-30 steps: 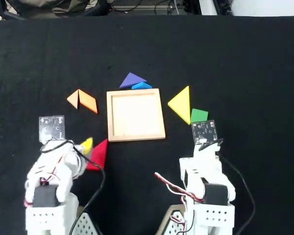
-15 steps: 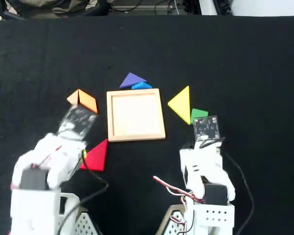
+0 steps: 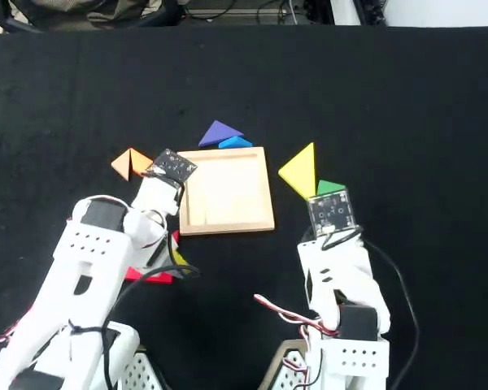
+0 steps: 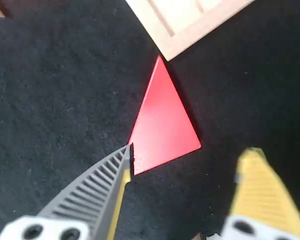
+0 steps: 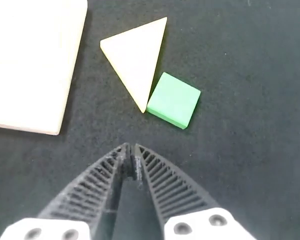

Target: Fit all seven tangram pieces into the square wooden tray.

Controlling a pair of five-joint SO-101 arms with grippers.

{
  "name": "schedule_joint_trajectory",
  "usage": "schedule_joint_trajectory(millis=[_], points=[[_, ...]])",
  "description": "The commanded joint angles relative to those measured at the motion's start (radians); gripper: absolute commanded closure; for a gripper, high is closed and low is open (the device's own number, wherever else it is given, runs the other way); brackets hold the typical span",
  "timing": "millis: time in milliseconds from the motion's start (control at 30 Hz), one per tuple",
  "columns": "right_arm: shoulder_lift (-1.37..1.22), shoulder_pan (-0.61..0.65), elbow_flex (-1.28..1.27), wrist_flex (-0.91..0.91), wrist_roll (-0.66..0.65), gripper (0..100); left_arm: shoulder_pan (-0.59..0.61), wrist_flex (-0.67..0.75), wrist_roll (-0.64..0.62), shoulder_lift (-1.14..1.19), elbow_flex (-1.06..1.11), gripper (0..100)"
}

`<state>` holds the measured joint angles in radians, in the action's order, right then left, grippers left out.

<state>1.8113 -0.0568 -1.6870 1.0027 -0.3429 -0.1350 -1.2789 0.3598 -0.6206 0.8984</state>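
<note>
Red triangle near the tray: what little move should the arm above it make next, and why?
Probably lower the left gripper and close its open fingers on the red triangle. The piece lies flat by the tray, which looks empty; one finger touches its edge, the other stands wide of it.

So colour-wise it's a pale wood tray (image 3: 225,227), a red triangle (image 4: 162,122), a yellow triangle (image 3: 299,171), a green square (image 5: 173,100), a purple triangle (image 3: 219,132), a blue piece (image 3: 235,143) and two orange pieces (image 3: 126,162), all solid-coloured, on a plain black table (image 3: 390,97), plus white arms (image 3: 342,276).
</note>
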Motion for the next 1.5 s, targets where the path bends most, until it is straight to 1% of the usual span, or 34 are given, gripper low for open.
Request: schedule_joint_trajectory(millis=[0,100,167,300,400,533,733,900,1100,1233,1467], points=[[0.064,0.003,0.002,0.005,-0.014,98.6,0.016,0.015,0.051,0.014,-0.045,64],[0.062,0.003,0.002,0.005,-0.015,98.6,0.036,0.043,0.216,0.012,0.002,64],[0.062,0.003,0.002,0.005,-0.015,98.6,0.042,0.078,0.282,0.014,0.042,64],[0.061,0.003,0.002,0.008,-0.015,98.6,0.048,0.238,0.328,0.014,0.140,64],[0.061,0.005,0.002,0.021,-0.015,98.6,0.035,0.287,0.371,0.014,0.196,64],[0.061,0.005,0.002,0.020,-0.015,98.6,0.001,0.293,0.373,0.014,0.216,64],[0.061,0.005,0.002,0.020,-0.015,98.6,0.001,0.295,0.376,0.015,0.220,64],[0.061,0.005,0.002,0.029,-0.015,98.6,0.028,0.295,0.427,0.023,0.219,64],[0.061,0.005,0.002,0.034,-0.017,98.6,0.044,0.342,0.428,0.149,0.197,64],[0.061,0.005,0.002,0.034,-0.017,98.6,0.042,0.344,0.411,0.222,0.150,64],[0.061,0.005,0.002,0.034,-0.017,98.6,0.041,0.367,0.338,0.253,0.117,64]])
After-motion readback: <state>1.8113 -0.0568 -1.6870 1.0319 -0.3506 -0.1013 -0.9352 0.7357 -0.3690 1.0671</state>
